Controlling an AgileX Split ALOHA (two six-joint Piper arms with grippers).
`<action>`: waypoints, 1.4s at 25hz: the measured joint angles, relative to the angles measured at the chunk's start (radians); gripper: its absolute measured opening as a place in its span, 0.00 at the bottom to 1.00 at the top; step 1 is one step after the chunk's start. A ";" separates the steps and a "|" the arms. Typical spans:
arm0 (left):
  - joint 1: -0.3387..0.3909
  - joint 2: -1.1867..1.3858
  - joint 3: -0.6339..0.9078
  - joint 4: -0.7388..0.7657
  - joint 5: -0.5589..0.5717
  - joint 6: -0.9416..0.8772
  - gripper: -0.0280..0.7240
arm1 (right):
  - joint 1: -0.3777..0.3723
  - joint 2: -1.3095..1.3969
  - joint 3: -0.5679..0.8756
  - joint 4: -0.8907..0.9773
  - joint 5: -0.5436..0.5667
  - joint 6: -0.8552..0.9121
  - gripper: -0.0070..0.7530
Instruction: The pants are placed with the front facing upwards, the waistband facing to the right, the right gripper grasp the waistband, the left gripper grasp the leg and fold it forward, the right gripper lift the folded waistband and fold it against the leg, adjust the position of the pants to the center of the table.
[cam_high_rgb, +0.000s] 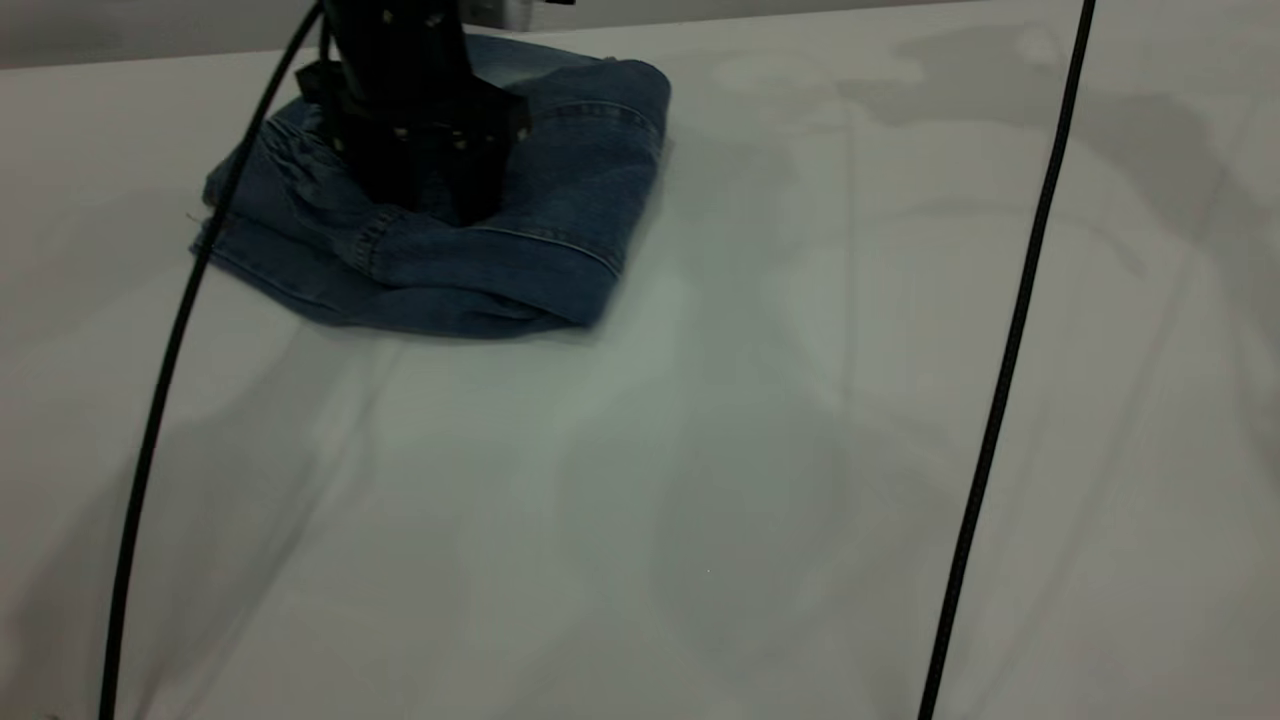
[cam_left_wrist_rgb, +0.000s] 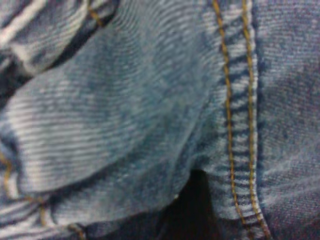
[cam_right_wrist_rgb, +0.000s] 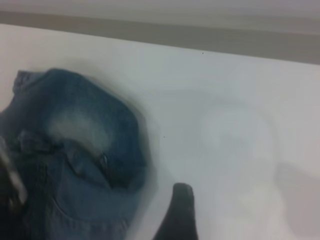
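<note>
Bare tabletop (cam_high_rgb: 640, 500) lies nearest; the left gripper (cam_high_rgb: 425, 190) presses on the folded pants (cam_high_rgb: 540, 190), probably to shift them centreward; its jaws' state I cannot tell.

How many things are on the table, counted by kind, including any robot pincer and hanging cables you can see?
Denim pants, folded in a bundle: 1
Robot pincers: 2, the left pincer down on the pants, the right pincer above bare table
Thin black cables: 2
Total: 5
</note>
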 joint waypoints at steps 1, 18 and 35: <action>-0.013 0.000 0.000 -0.001 0.001 0.000 0.75 | 0.000 0.000 0.000 0.000 0.000 0.000 0.78; -0.199 0.001 0.000 -0.023 -0.010 -0.084 0.75 | 0.000 0.000 0.000 -0.001 0.012 0.001 0.78; -0.198 0.001 0.000 -0.340 -0.010 -0.212 0.75 | 0.000 0.000 0.000 -0.001 0.035 0.001 0.78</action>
